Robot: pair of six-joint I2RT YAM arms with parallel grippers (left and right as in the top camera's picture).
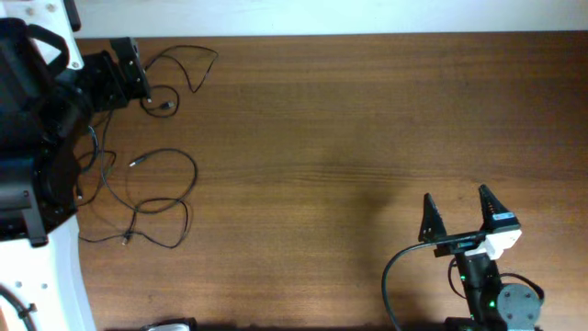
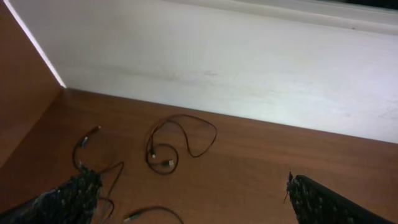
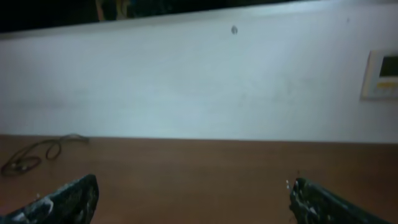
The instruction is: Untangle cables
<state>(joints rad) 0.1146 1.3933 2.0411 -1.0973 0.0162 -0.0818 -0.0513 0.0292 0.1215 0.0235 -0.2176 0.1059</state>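
Note:
The cables lie loose at the table's left end. A small black cable (image 1: 175, 78) with a plug end forms loops by the far edge; it also shows in the left wrist view (image 2: 180, 143) and faintly in the right wrist view (image 3: 31, 155). A longer thin cable (image 1: 156, 193) lies in wide loops nearer the front left, partly under the left arm. My left gripper (image 1: 138, 69) (image 2: 193, 193) is open and empty, just left of the small cable. My right gripper (image 1: 456, 195) (image 3: 193, 199) is open and empty at the front right, far from the cables.
A white wall (image 2: 249, 62) runs along the table's far edge. The left arm's raised forearm and gripper fill the left side. More thin cable ends (image 2: 87, 146) lie near the left finger.

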